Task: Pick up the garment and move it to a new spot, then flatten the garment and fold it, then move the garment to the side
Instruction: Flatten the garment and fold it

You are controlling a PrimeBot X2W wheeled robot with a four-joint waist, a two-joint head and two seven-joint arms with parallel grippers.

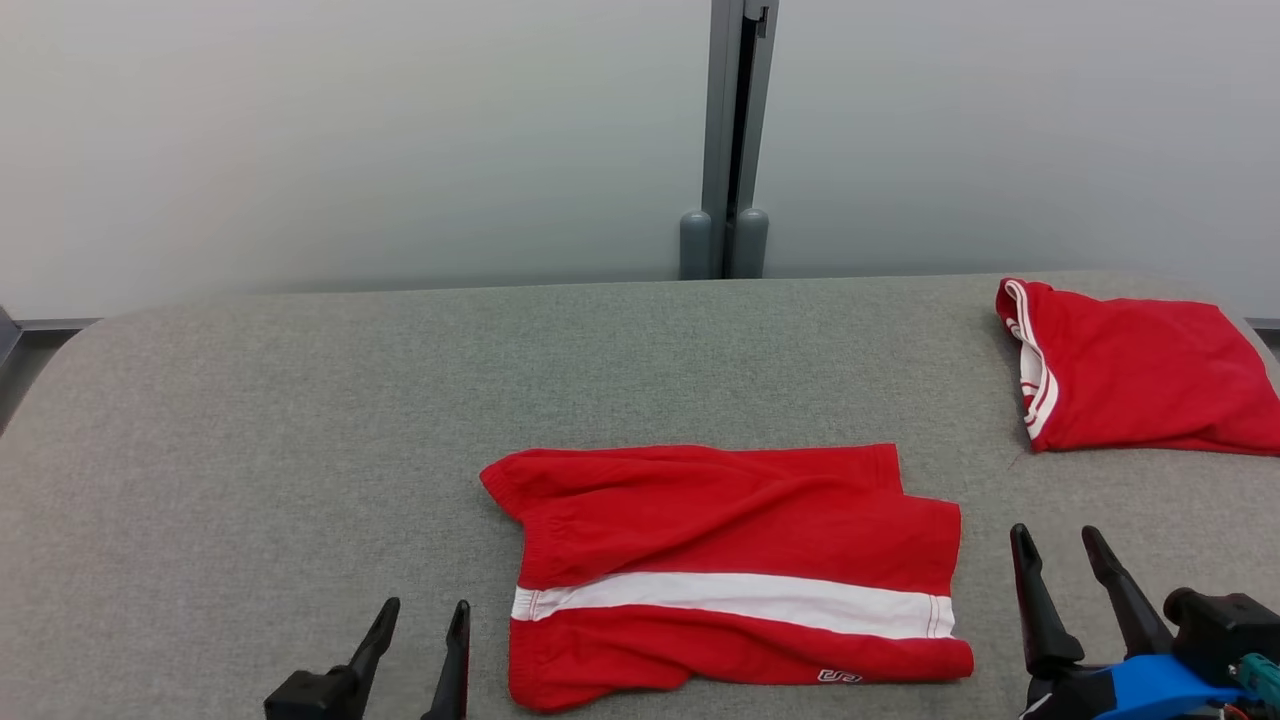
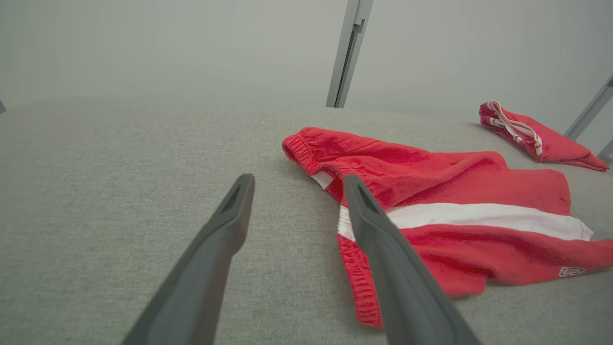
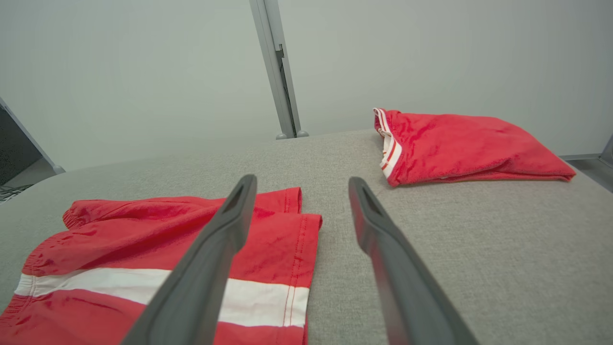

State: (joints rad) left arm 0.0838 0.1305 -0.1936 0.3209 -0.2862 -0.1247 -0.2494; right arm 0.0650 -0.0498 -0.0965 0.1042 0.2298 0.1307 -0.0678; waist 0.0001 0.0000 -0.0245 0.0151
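Note:
The garment (image 1: 730,575) is a pair of red shorts with a white side stripe, lying spread and a little rumpled at the near middle of the grey table (image 1: 300,420); it also shows in the wrist views (image 2: 455,211) (image 3: 158,258). My left gripper (image 1: 425,610) stands open just left of its waistband, above the table, holding nothing. My right gripper (image 1: 1055,540) is open too, just right of the leg hems, empty. In the wrist views the left gripper (image 2: 297,179) and right gripper (image 3: 301,181) show their fingers apart over bare cloth-covered table.
A second red garment (image 1: 1140,370) with white trim lies folded at the far right of the table, near its edge. A grey post (image 1: 735,140) stands behind the table against a pale wall. The left third of the table is bare.

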